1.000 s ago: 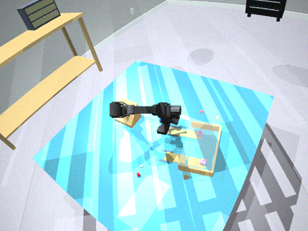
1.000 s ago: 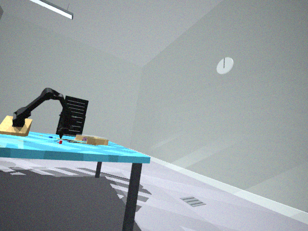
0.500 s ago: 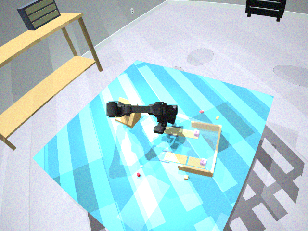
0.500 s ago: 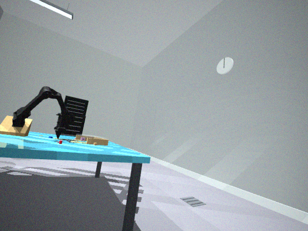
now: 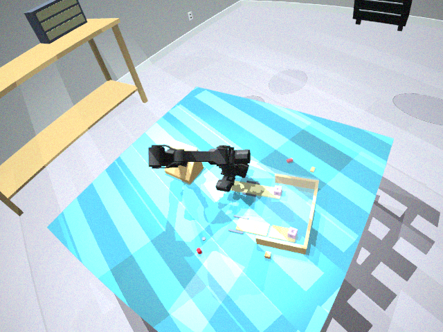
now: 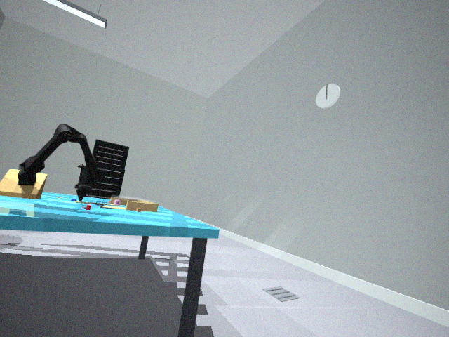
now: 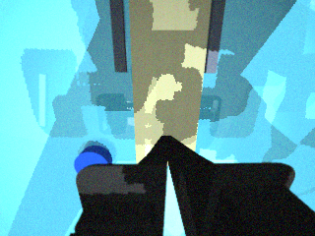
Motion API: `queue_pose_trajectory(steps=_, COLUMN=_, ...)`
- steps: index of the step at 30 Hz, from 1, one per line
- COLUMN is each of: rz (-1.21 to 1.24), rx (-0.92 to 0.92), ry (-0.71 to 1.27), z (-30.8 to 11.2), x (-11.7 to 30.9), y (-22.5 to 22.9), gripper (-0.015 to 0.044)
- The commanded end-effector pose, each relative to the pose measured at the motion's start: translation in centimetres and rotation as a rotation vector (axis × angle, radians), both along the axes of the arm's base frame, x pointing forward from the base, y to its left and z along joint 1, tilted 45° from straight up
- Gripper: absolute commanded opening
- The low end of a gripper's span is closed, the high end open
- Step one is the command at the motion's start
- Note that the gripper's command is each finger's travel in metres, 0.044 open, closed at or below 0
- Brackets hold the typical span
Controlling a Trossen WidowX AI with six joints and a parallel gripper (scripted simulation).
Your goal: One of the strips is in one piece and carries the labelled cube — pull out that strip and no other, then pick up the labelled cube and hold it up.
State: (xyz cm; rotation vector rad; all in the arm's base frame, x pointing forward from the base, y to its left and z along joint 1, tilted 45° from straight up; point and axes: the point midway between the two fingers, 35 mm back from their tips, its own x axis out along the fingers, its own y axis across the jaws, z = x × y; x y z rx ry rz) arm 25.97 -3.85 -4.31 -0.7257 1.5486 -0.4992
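The one-piece strip [image 5: 264, 190] [image 7: 167, 59] is pale yellow, lies flat and shows no gap; a pink-lilac cube [image 5: 277, 190] stands on its far end. The other strip [image 5: 252, 227] has a gap between its near piece and its far piece [image 5: 279, 231], which carries a similar cube [image 5: 292, 233]. Markings on the cubes are too small to read. My gripper [image 6: 80, 200] [image 7: 165, 140] is shut, with nothing between the fingers. It points down, its tip at or just above the near end of the one-piece strip. Contact cannot be told.
A wooden walled frame [image 5: 280, 245] [image 6: 141, 206] stands around the strips' far side. Thin dark rails [image 7: 118, 39] [image 7: 216, 39] flank the one-piece strip. A blue disc [image 7: 90, 161] [image 6: 73, 199] lies left of the fingers. A red piece [image 5: 199, 250] and a small wooden block [image 5: 267, 254] lie outside the frame.
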Motion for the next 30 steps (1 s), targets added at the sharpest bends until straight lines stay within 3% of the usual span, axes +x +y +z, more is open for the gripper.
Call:
queue_pose_trajectory(steps=1, rz=-0.013, rx=-0.001, ry=0.029, z=-0.3, x=-1.5, y=-0.4, gripper=0.0)
queue_pose_trajectory(steps=30, rz=-0.013, rx=-0.001, ry=0.031, z=0.3, x=-5.7, y=-0.8, gripper=0.0)
